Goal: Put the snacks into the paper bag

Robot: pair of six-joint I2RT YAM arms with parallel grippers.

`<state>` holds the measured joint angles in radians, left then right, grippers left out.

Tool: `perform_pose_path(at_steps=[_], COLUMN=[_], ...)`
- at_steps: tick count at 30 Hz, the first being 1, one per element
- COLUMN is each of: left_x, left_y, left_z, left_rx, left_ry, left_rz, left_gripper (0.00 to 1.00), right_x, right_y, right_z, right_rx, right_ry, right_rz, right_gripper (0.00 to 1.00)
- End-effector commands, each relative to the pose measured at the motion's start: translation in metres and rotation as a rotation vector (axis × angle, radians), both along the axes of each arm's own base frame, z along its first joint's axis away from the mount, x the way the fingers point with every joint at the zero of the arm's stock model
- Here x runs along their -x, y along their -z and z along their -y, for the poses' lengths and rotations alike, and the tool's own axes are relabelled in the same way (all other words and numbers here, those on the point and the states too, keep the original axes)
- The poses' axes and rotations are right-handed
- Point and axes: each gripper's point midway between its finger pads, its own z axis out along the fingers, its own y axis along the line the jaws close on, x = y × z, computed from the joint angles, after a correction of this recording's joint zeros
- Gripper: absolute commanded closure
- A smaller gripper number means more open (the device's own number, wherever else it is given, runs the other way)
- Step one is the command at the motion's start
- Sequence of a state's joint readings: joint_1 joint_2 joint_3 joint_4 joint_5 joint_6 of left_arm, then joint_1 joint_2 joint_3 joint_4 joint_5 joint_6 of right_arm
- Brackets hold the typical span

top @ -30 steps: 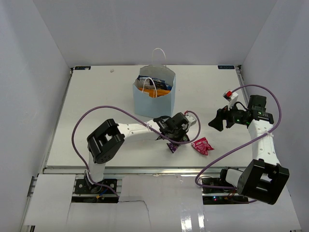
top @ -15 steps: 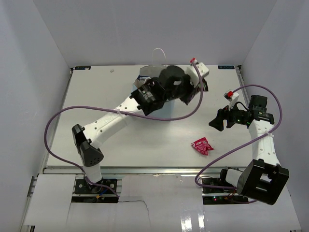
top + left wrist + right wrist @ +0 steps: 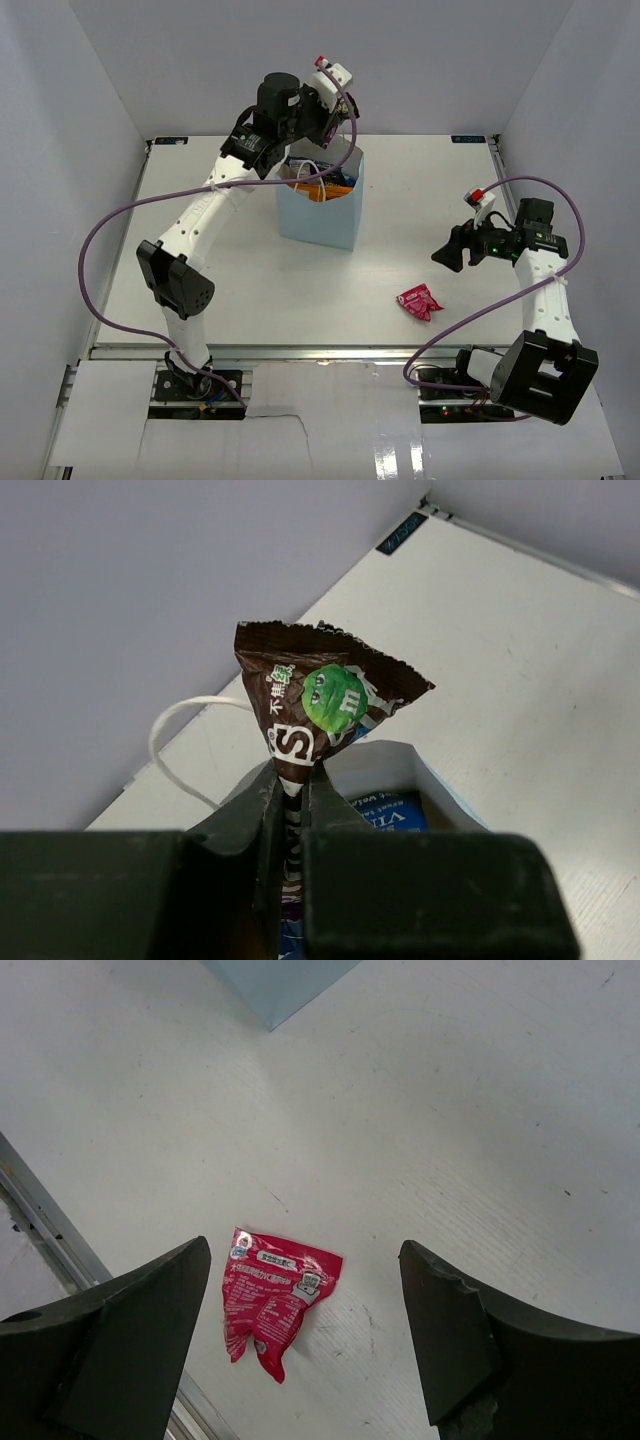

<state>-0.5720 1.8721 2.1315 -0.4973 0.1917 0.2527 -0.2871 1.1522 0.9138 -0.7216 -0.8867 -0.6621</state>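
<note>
Below our left gripper (image 3: 295, 785), clenched on small dark packet (image 3: 320, 705), paper bag (image 3: 440, 790) mouth gapes; we centre over opening, dip past white handle (image 3: 175, 740), let go. Right gripper (image 3: 300, 1340) spread above pink-red packet (image 3: 270, 1300).

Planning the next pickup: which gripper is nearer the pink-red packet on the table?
Right. The right gripper hangs open well above the pink-red packet; the left gripper is far off over the paper bag, shut on a small dark packet.
</note>
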Motion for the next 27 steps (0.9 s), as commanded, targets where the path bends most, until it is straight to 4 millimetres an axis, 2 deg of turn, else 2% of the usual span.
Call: perform_pose_path(at_steps=[1,3,4,6,9,10,11,12,14,17,18,20,22,23,24,25,26,27], left_x=[0.009,0.009,0.010,0.012,0.012,0.010,0.009,0.009,0.007,0.008,0.009,0.012,0.019,0.022,0.025,0.037,0.041,0.046], left_y=[0.001,0.009,0.023,0.028,0.045,0.046,0.049,0.047,0.036,0.019,0.003,-0.016,-0.042,-0.055,-0.057,-0.074,-0.080,-0.082], left_z=[0.010,0.008,0.007,0.001,-0.007,-0.010,-0.011,-0.011,-0.008,-0.001,0.001,0.003,-0.003,-0.007,-0.011,-0.020,-0.027,-0.035], left_rx=[-0.044,-0.070,-0.096,-0.132,-0.179,-0.185,-0.188,-0.174,-0.138,-0.063,-0.026,0.038,0.109,0.141,0.160,0.214,0.246,0.270], left_ry=[0.096,0.096,0.102,0.095,0.076,0.054,0.048,0.043,0.038,0.043,0.044,0.038,0.010,-0.007,-0.023,-0.041,-0.070,-0.087], left_rz=[0.055,0.055,0.038,0.050,0.042,0.045,0.042,0.043,0.053,0.040,0.055,0.053,0.063,0.079,0.072,0.069,0.071,0.059], left_gripper=[0.87,0.87,0.86,0.85,0.61,0.50,0.31,0.24,0.07,0.04,0.04,0.04,0.02,0.02,0.02,0.02,0.02,0.02], right_x=[0.001,0.002,0.002,0.003,0.004,0.004,0.004,0.005,0.010,0.023,0.027,0.040,0.054,0.057,0.061,0.065,0.073,0.079], right_y=[-0.003,-0.002,-0.002,-0.001,-0.001,-0.001,-0.002,-0.004,-0.010,-0.015,-0.014,-0.009,0.005,0.017,0.023,0.029,0.045,0.050], right_z=[-0.003,-0.003,-0.003,-0.003,-0.003,-0.004,-0.004,-0.007,-0.012,-0.018,-0.018,-0.019,-0.015,-0.006,-0.002,0.000,0.006,0.008], right_rx=[-0.016,-0.012,-0.010,-0.008,-0.012,-0.011,-0.012,-0.025,-0.043,-0.033,-0.016,0.039,0.113,0.206,0.261,0.313,0.402,0.452], right_ry=[-0.017,-0.017,-0.017,-0.019,-0.024,-0.031,-0.036,-0.050,-0.108,-0.222,-0.251,-0.356,-0.450,-0.508,-0.551,-0.608,-0.728,-0.790], right_rz=[0.034,0.032,0.031,0.031,0.034,0.041,0.045,0.050,0.055,0.047,0.046,0.047,0.040,0.063,0.094,0.127,0.185,0.231], right_gripper=[0.18,0.18,0.18,0.18,0.18,0.18,0.18,0.18,0.18,0.18,0.18,0.17,0.16,0.16,0.15,0.13,0.12,0.10])
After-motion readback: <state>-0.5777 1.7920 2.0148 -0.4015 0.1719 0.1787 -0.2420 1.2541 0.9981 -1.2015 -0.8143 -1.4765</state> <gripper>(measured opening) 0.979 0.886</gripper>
